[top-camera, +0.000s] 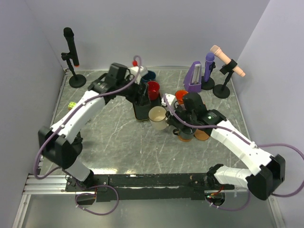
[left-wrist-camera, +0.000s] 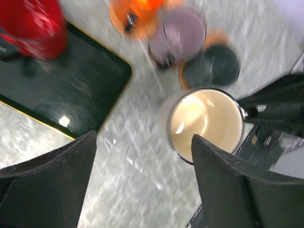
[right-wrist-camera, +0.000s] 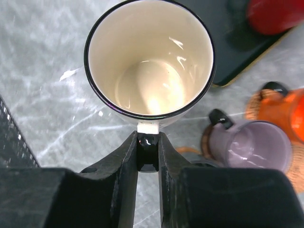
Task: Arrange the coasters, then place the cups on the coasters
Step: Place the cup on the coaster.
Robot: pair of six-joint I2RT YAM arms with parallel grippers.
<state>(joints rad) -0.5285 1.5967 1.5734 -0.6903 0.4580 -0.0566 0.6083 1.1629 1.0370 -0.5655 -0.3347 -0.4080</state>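
My right gripper (right-wrist-camera: 147, 142) is shut on the black handle of the cream cup (right-wrist-camera: 149, 61), which is upright over bare table beside the tray; whether it touches the table I cannot tell. My left gripper (left-wrist-camera: 142, 142) hangs open and empty just left of that cream cup (left-wrist-camera: 206, 121). The mauve cup (right-wrist-camera: 249, 145), orange cup (right-wrist-camera: 285, 111) and dark green cup (left-wrist-camera: 211, 66) each sit on an orange-tan coaster (left-wrist-camera: 182, 80). The red cup (top-camera: 153, 89) stands on the black tray (left-wrist-camera: 61, 90). The navy cup (top-camera: 149, 75) is behind it.
A purple metronome (top-camera: 194, 78) and microphone stands (top-camera: 76, 78) (top-camera: 223, 88) line the back edge. A small yellow-green block (top-camera: 71, 105) lies at the left. The right arm (top-camera: 237, 140) crosses the right half of the table.
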